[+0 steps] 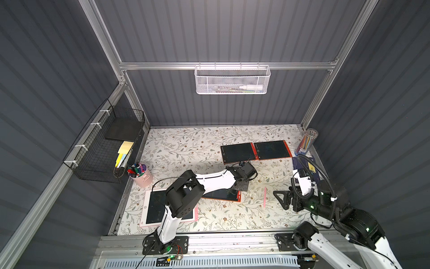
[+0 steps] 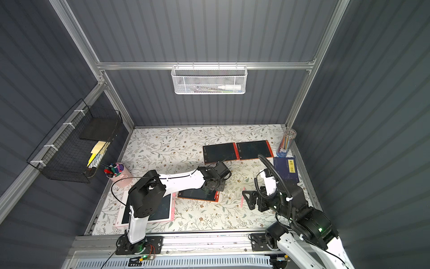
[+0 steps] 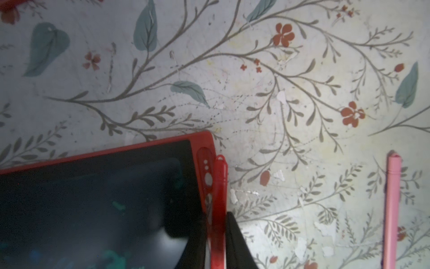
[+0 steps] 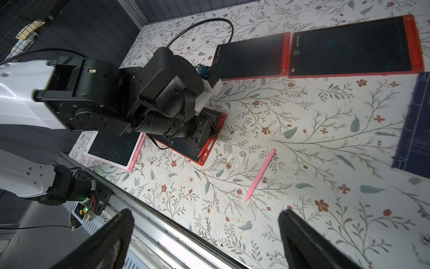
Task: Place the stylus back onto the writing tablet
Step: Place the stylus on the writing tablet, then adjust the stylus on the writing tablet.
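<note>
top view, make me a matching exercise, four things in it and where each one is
Things:
1. red stylus
2. pink stylus
3. blue book
4. white basket

Places:
A. hanging on the back wall
B. between the fingers of the left end effector, at the edge of a red tablet
C. loose on the table, touching no tablet
D. by the right wall, near the pencil tube

Pairs: 1-B, 2-C, 3-D, 4-A

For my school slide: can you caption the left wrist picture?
Left gripper straddles the red stylus beside the red tablet; pink stylus lies apart.
</note>
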